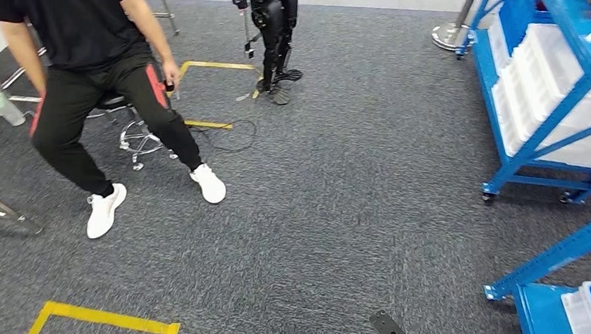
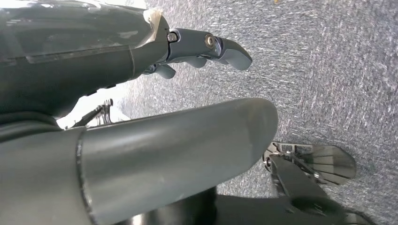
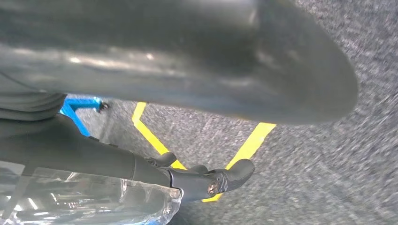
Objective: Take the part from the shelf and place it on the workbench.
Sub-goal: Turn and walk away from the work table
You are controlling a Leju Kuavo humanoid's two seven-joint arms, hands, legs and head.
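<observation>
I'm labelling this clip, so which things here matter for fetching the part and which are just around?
Job:
blue shelf with white bins
left hand, holding nothing
right hand, holding nothing

Just around:
person
stool
another robot
yellow floor tape

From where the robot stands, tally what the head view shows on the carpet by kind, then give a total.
Blue shelf racks: 2
Person: 1
Stool: 1
Standing robot: 1
Yellow tape markings: 2
Total: 7
</observation>
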